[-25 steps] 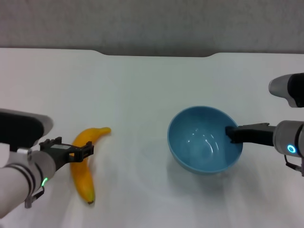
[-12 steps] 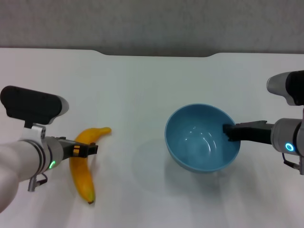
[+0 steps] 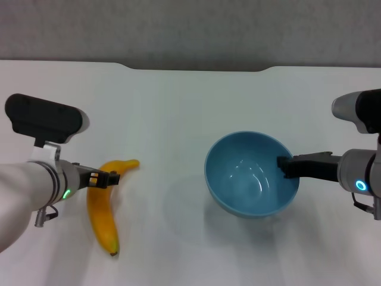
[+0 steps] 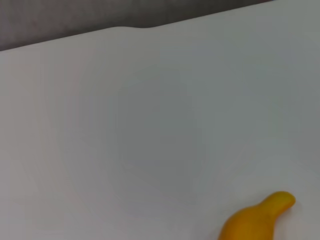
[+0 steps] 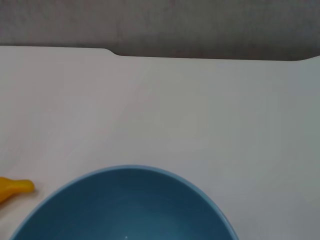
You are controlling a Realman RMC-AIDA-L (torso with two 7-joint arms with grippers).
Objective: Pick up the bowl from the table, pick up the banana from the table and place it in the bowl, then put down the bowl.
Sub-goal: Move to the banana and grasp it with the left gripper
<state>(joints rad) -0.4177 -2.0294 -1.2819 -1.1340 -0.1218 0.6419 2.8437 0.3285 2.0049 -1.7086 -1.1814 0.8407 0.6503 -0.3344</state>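
Bowl (image 3: 251, 174), rim clamped by right gripper (image 3: 286, 167), is still on the table; left gripper (image 3: 107, 177), aperture indiscernible, has neared banana (image 3: 104, 205) lower left.

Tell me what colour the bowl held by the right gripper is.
The bowl is plain glossy light blue, clearest in the head view.

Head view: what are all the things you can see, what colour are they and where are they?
bowl: one, light blue, on the right side, its rim gripped by the right gripper.
banana: one, yellow-orange, lying on the left side of the table.
table: one, white, under everything, with a notch in its far edge.
left gripper: one, black, over the banana's upper part.
right gripper: one, black, clamped on the bowl's right rim.
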